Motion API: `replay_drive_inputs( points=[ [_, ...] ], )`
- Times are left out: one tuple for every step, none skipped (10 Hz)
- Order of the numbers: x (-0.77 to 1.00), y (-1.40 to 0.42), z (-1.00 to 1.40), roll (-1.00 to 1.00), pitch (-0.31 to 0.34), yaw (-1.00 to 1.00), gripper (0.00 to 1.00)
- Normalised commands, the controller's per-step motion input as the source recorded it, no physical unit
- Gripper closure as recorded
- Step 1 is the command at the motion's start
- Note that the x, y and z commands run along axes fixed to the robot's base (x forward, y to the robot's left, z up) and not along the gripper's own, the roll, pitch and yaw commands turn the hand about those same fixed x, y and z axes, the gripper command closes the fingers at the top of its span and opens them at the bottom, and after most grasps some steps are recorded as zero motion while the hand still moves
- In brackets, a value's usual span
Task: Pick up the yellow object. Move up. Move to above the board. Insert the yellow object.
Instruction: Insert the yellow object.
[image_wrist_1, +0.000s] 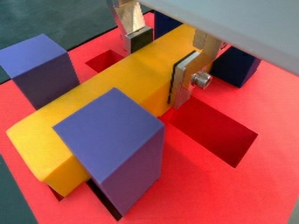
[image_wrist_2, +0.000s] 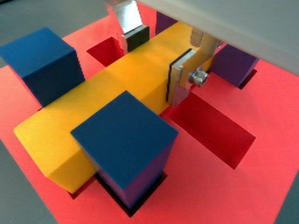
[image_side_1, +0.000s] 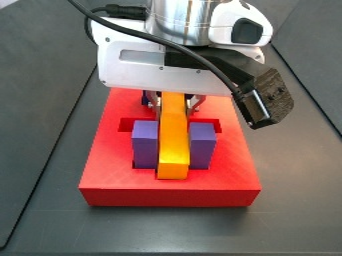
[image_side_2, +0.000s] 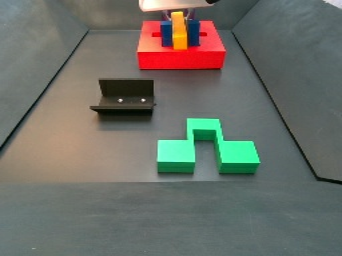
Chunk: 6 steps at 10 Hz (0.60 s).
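End effector (image_wrist_1: 163, 59) clamps yellow object (image_wrist_1: 105, 109) over board (image_wrist_1: 251, 188).

You had on record: one gripper (image_wrist_1: 163, 59) over one red board (image_side_1: 127, 182), one yellow bar (image_side_1: 171, 148), four posts (image_wrist_1: 111, 144), one fixture (image_side_2: 124, 98), one green notched block (image_side_2: 205, 148).

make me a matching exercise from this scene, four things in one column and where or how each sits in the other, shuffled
Things:
1. yellow object
2. hand
3. fixture
4. green notched block

Places or states:
A. on the dark floor, nearest the camera in a side view
B. low over the board, fingers either side of the bar
C. lying between the upright posts on the red slab
D. standing on the floor between the board and the green piece

Pairs: 1-C, 2-B, 3-D, 4-A
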Motion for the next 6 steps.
replay_drive_inputs(
  points=[
    [0.07, 0.00, -0.16, 0.04, 0.007, 0.00, 1.00],
    [0.00, 0.00, -0.30, 0.02, 0.000, 0.00, 1.00],
    [-0.07, 0.00, -0.49, 0.00, -0.010, 0.00, 1.00],
    [-0.06, 0.00, -0.49, -0.03, -0.016, 0.00, 1.00],
    [0.00, 0.00, -0.11, 0.00, 0.000, 0.00, 1.00],
    [0.00, 0.00, 0.00, 0.00, 0.000, 0.00, 1.00]
  ],
)
